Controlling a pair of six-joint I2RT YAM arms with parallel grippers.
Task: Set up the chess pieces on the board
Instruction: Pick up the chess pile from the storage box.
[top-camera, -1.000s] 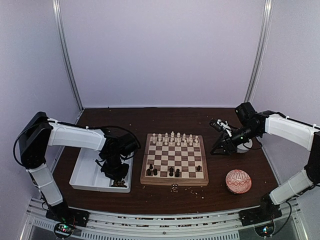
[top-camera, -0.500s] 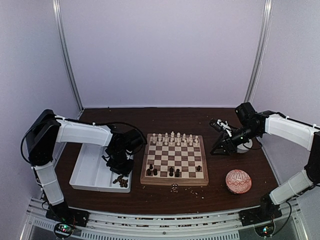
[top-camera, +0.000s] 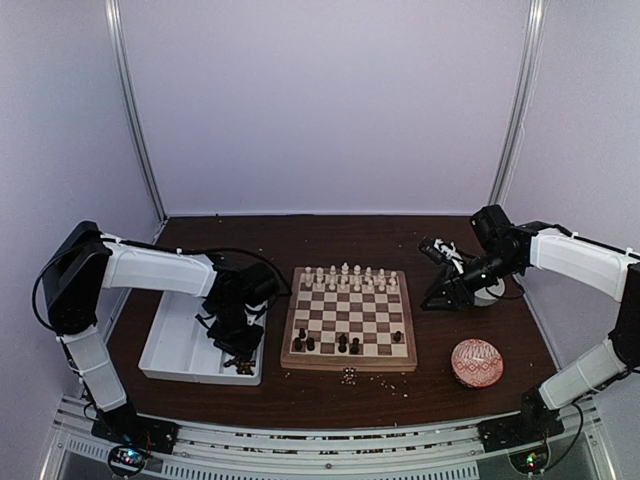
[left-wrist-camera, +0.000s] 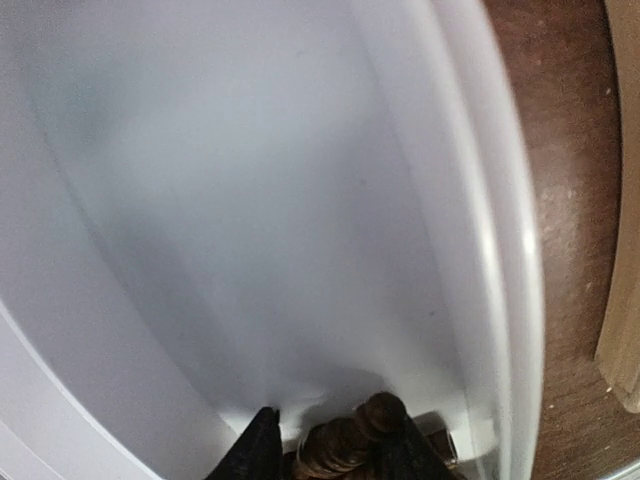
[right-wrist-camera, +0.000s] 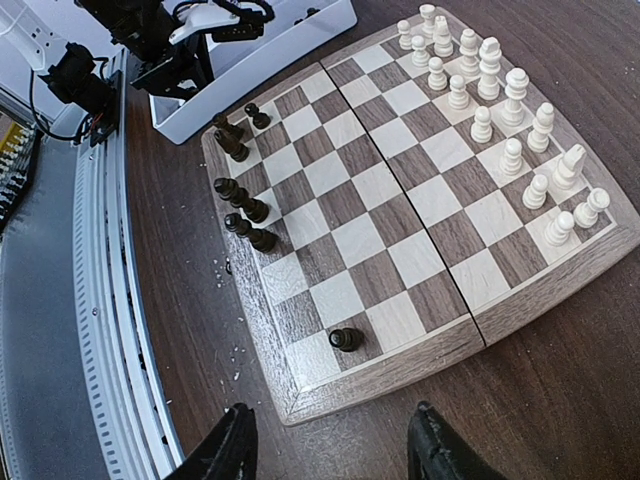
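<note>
Risk, as a judgement: the left gripper (left-wrist-camera: 335, 458) sits at a small heap of dark brown turned wooden chessmen (left-wrist-camera: 378, 410) in the near right corner of the white rectangular plastic tray (left-wrist-camera: 480, 200). The heap is tight, so the fingers may take two men at once or pinch one off-centre and drop it on the lift. The tray wall is just beside the right finger and could catch it.

A second risk is at the small square wooden checkerboard (top-camera: 350, 318). A few dark men (top-camera: 342, 343) stand on its near rows, and a low approach could topple them.

Cream-white chessmen (top-camera: 345, 275) fill the two far rows.

Left arm pose: reaches across the tray with the wrist bent steeply down. Dark men lie between the fingertips, which show a gap. I cannot tell whether they are clamped on a man.

Right arm pose: stretches in from the right. The right gripper (right-wrist-camera: 330, 440) hangs over bare table beside the board's right edge, with its jaws apart and holding nothing.
</note>
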